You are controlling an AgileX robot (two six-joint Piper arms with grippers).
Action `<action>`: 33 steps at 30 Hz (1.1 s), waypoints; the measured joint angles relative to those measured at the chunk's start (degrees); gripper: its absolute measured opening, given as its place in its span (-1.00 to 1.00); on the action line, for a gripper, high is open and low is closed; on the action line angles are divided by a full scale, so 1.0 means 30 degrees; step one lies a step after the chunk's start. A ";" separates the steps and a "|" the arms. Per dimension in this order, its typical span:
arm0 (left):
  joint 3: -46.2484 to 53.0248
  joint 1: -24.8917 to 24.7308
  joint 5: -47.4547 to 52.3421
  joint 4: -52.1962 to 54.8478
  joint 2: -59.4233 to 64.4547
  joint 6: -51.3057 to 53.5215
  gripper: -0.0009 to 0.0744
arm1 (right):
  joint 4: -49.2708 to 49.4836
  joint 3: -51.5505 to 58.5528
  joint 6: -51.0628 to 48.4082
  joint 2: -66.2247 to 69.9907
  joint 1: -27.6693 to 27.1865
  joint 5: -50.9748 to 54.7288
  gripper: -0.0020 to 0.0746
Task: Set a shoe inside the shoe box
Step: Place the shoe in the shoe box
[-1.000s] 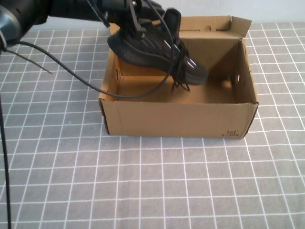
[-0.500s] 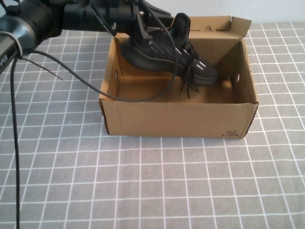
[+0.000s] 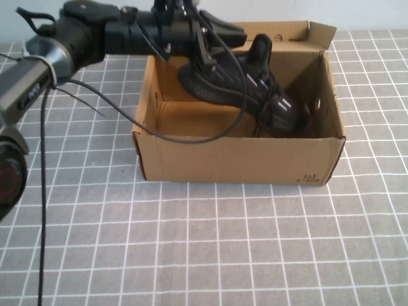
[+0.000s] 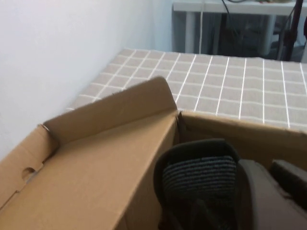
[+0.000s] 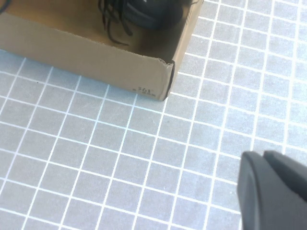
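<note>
The black knit sneaker [image 3: 252, 86] with white dash marks hangs tilted, toe down, inside the open brown shoe box [image 3: 236, 156]. My left gripper [image 3: 213, 38] reaches over the box's back left and is shut on the shoe's heel collar. The left wrist view shows the shoe's tongue by a finger [image 4: 261, 201], with the box's lid flap [image 4: 110, 115] beside it. My right gripper [image 5: 268, 165] is shut and empty, above the grid cloth off the box's printed corner [image 5: 165, 79]; it is not in the high view. Shoe laces [image 5: 115, 21] show in the right wrist view.
The box stands on a grey cloth with a white grid [image 3: 204, 242]. The lid flap [image 3: 322, 32] stands up at the box's back right. A black cable [image 3: 115, 108] from the left arm hangs across the box's left wall. A white wall lies behind the table.
My left gripper has carried the shoe to the right and down; its toe has dropped lower inside the right part of the box.
</note>
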 joint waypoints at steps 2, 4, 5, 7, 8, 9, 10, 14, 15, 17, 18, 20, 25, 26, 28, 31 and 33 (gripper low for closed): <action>0.0000 -0.0017 0.0000 -0.0005 0.0268 0.0332 -0.94 | 0.0064 0.0000 0.0045 0.0079 0.0000 0.0000 -0.99; -0.0050 -0.0017 -0.0071 -0.0049 0.0486 0.0475 -0.94 | 0.0103 0.0000 0.0045 0.0119 0.0000 0.0000 -0.99; -0.0046 -0.0017 -0.0153 -0.0081 0.0591 0.0522 -0.94 | 0.0129 0.0000 0.0045 0.0127 0.0000 0.0000 -0.99; -0.0095 -0.0017 -0.0185 -0.0117 0.0780 0.0599 -0.94 | 0.0236 0.0000 0.0045 0.0159 0.0000 0.0000 -0.99; -0.0139 -0.0017 -0.0185 -0.0157 0.0868 0.0599 -0.94 | 0.0323 0.0000 0.0053 0.0159 0.0000 0.0000 -0.99; -0.0167 -0.0017 -0.0231 -0.0103 0.0909 0.0599 -0.94 | 0.0405 0.0000 0.0053 0.0159 0.0000 0.0000 -0.99; -0.0167 -0.0017 -0.0320 0.0046 0.0948 0.0599 -0.94 | 0.0464 0.0000 0.0053 0.0159 0.0000 0.0000 -0.99; -0.0167 -0.0017 -0.1025 0.0920 0.0948 -0.0554 -0.93 | 0.0634 0.0000 0.0053 0.0159 0.0000 0.0000 -0.99; -0.0167 -0.0017 -0.1212 0.1270 0.0948 -0.1037 -0.90 | 0.0679 0.0000 0.0053 0.0159 0.0000 0.0000 -0.99; -0.0167 -0.0017 -0.1447 0.1985 0.0948 -0.1814 -0.75 | 0.0719 0.0000 0.0053 0.0159 0.0000 0.0035 -0.99; -0.0167 -0.0017 -0.1535 0.2355 0.0948 -0.2265 -0.63 | 0.0750 0.0000 0.0053 0.0159 0.0000 0.0035 -0.99; -0.0167 -0.0017 -0.1527 0.2961 0.0948 -0.3226 -0.37 | 0.0795 0.0000 0.0053 0.0159 0.0000 0.0060 -0.99; -0.0167 -0.0017 -0.2111 0.4589 0.0099 -0.6673 0.14 | 0.0831 0.0000 0.0053 0.0159 0.0000 0.0077 -0.99; -0.0167 -0.0017 -0.2200 0.4985 -0.0215 -0.7501 0.18 | 0.0831 0.0000 0.0053 0.0159 0.0000 0.0077 -0.99; -0.0336 -0.0017 -0.2235 0.6021 -0.0828 -0.9538 0.22 | 0.0831 0.0000 0.0053 0.0159 0.0000 0.0077 -0.99; -0.0920 -0.0165 -0.2193 0.8256 -0.1720 -1.4386 0.23 | 0.0873 0.0000 0.0053 0.0159 0.0000 0.0077 -0.99; -0.1595 -0.0484 -0.1842 1.0926 -0.2107 -1.9048 0.22 | 0.0873 0.0000 0.0053 0.0159 0.0000 0.0077 -0.99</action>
